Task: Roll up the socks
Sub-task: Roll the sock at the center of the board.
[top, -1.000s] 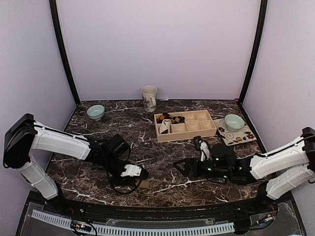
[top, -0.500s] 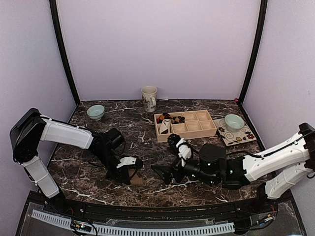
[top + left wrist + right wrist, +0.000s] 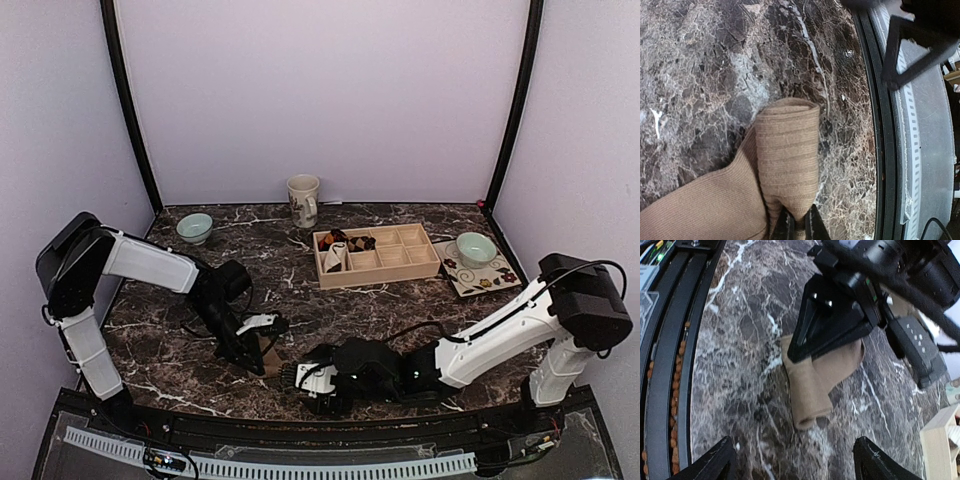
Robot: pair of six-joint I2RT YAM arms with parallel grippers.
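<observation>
1. Reaching in from the left, the left arm (image 3: 150, 265) bends at the elbow, and we see its wrist low over the marble table (image 3: 180, 380), in front of the wooden tray (image 3: 380, 274) and a little to the tray's left.
2. The left gripper (image 3: 799, 229) has its fingers together, clamped on one end of the tan sock (image 3: 785, 155).
3. The right arm (image 3: 500, 335) stretches low in front of the tray. The right gripper (image 3: 795, 462) is near the sock, its fingers wide apart and holding nothing.
4. We find the sock on the table in front of the tray's left end, partly rolled. The roll's long axis runs about along the table's near edge, and its free end points away from the left gripper.
</observation>
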